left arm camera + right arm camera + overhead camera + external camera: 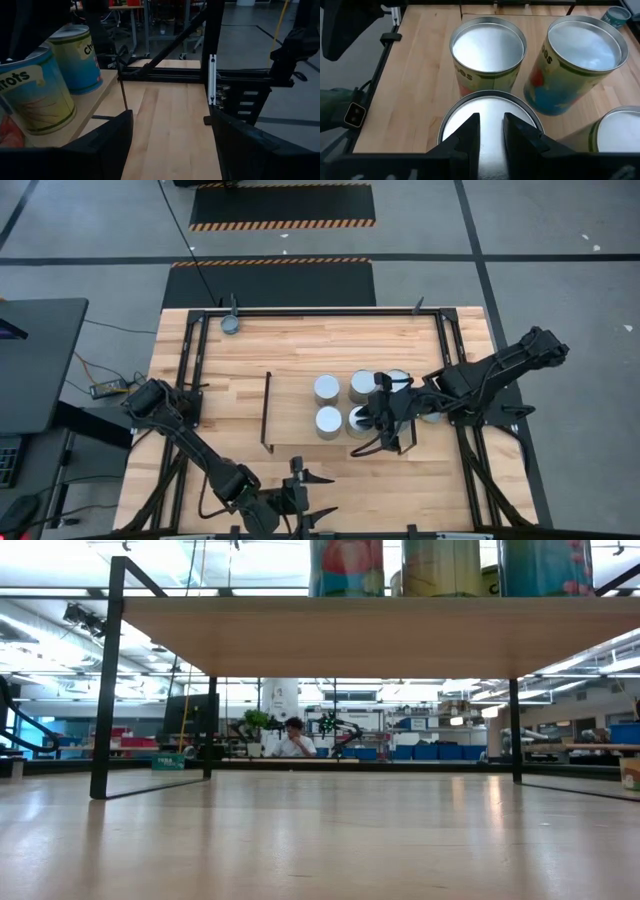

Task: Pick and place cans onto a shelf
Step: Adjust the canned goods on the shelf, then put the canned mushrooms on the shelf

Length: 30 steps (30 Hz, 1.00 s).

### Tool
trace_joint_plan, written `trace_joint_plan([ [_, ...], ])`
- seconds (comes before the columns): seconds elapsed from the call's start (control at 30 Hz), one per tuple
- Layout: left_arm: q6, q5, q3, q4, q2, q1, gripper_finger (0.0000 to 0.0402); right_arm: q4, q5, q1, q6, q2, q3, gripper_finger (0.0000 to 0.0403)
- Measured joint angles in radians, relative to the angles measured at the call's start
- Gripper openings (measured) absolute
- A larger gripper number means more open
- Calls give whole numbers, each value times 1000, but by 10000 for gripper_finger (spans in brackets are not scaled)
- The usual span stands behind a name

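Lab room behind, grey floor with hazard-striped mats; light-wood desk (300, 345) inside a black rail frame.

Right pincer (491, 131) sits just above the shiny lid of one can (487, 112) on the shelf (290, 420), fingers (467, 137) nearly pressed together, a narrow gap between them, pinching nothing visible. In the high view that pincer (385, 415) hangs over the cluster of cans (328, 388) at the shelf's right part. Two more labelled cans (487, 52) stand just beyond it, another at its side.

Handling, by judgement: rigid metal cylinders, likely full so fairly heavy, paper label gives some friction, lid rim slippery. Best hold is across the body below the rim, pincer spread wider than now.

Left pincer (170, 145) waits spread at the desk's near edge, holding nothing, shelf cans (75, 57) off to its side.
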Motion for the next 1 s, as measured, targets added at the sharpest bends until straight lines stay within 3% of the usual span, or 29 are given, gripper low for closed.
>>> trace_joint_plan([
  [0.2, 5, -33, -1, -82, -15, -10, 274, -2, 1, 34, -31, -60, 15, 96],
  [0.47, 32, -46, -1, -142, -53, -15, 274, 5, 120, 123, -43, -216, 34, 96],
  [0.7, -169, -137, 0, -453, -128, -8, 274, -198, 174, 223, 36, -360, 35, 96],
  [0.8, -180, -158, 0, -470, -150, -17, 274, -271, 251, 267, 98, -432, 35, 96],
  [1.0, -176, -187, 0, -486, -166, -16, 274, -378, 528, 274, 197, -538, 35, 96],
])
